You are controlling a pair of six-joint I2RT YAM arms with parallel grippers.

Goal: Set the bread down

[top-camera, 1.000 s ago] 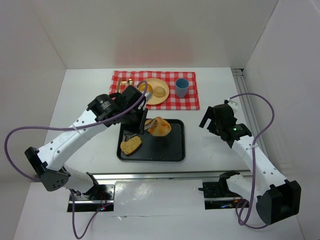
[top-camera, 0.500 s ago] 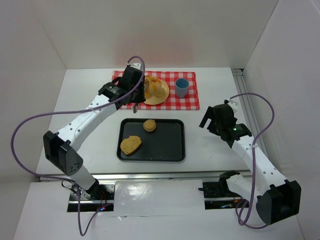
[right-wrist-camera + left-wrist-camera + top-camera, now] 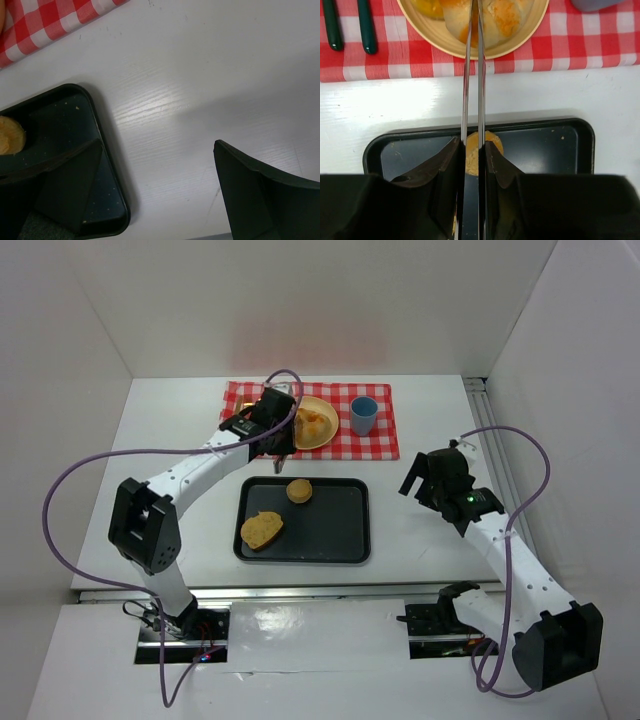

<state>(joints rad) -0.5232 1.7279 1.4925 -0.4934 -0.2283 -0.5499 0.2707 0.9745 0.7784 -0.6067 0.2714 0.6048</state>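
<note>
My left gripper (image 3: 283,430) reaches over the yellow plate (image 3: 327,440) on the red checked cloth. In the left wrist view it (image 3: 472,142) is shut on a pair of thin metal tongs (image 3: 480,90). The tong tips lie close together on a golden bread piece (image 3: 505,12) in the plate (image 3: 520,46). A round bun (image 3: 298,490) and a flat bread slice (image 3: 262,529) lie on the black tray (image 3: 340,540). My right gripper (image 3: 425,475) is open and empty to the right of the tray; in its wrist view (image 3: 157,145) it hangs over bare table.
A blue cup (image 3: 363,415) stands on the checked cloth (image 3: 385,443) right of the plate. Two dark green handles (image 3: 365,25) lie on the cloth left of the plate. White walls enclose the table; a rail (image 3: 490,430) runs along the right side.
My left arm has carried the large bread piece in the tongs from above the tray back to the yellow plate. The round bun now shows on the tray. The right arm has not moved.
</note>
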